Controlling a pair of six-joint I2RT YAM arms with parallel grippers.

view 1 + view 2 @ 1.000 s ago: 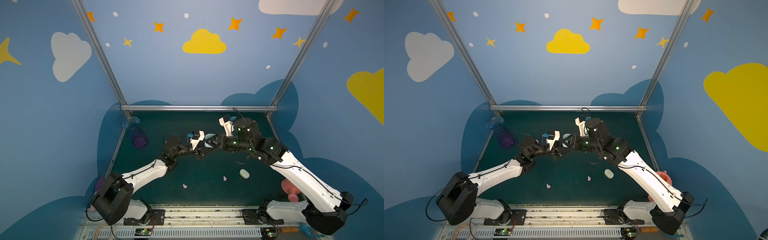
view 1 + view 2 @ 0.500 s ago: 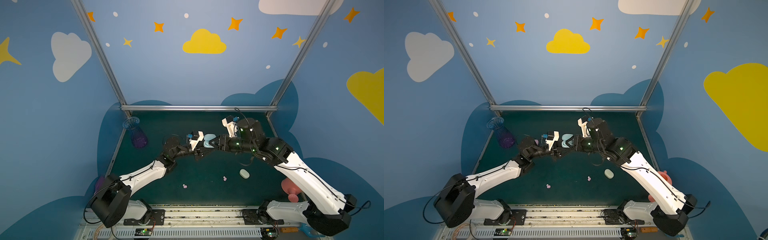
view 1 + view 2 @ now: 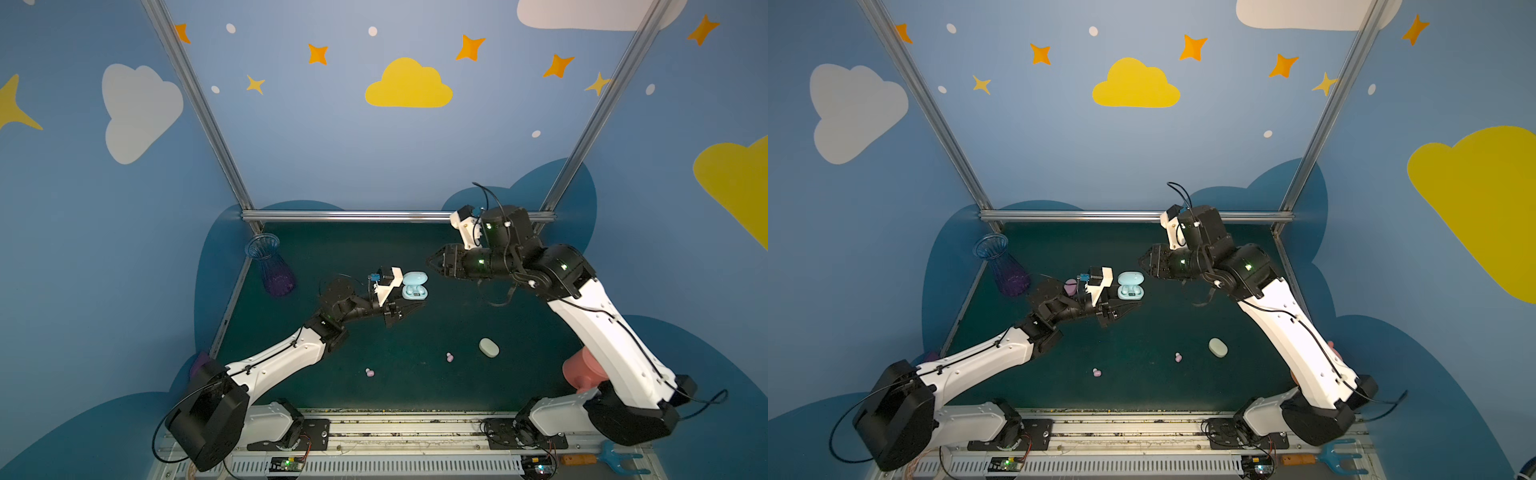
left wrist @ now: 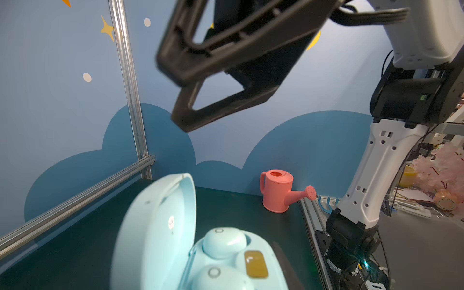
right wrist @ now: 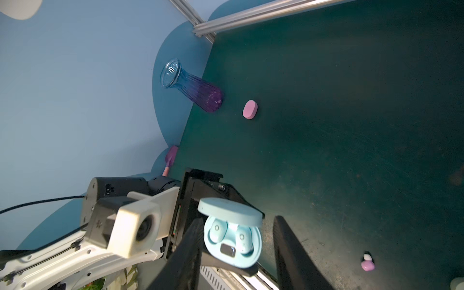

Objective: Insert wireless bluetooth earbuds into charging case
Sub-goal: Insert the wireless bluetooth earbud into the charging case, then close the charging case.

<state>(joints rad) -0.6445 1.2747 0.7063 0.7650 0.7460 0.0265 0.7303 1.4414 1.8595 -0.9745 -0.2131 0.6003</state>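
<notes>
Sitting between left gripper [image 3: 409, 300] jaws: blue case [image 3: 414, 286], earbuds [image 5: 216, 231] inside

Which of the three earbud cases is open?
The pale blue case: its lid stands up, earbuds showing inside. The pink case and the cream case are shut.

Light even but dim over the dark bench [image 3: 457, 316]; wide-angle lens splays the frame posts [image 3: 199, 108] in both top views; left wrist view soft on the near blue case [image 4: 155, 238], with the fingers [image 4: 221, 60] above it smeared.

Pale blue case [image 5: 231, 211], pink earbuds [image 3: 449, 357], green mat [image 3: 415, 332], blue-to-purple vase [image 3: 274, 270].
</notes>
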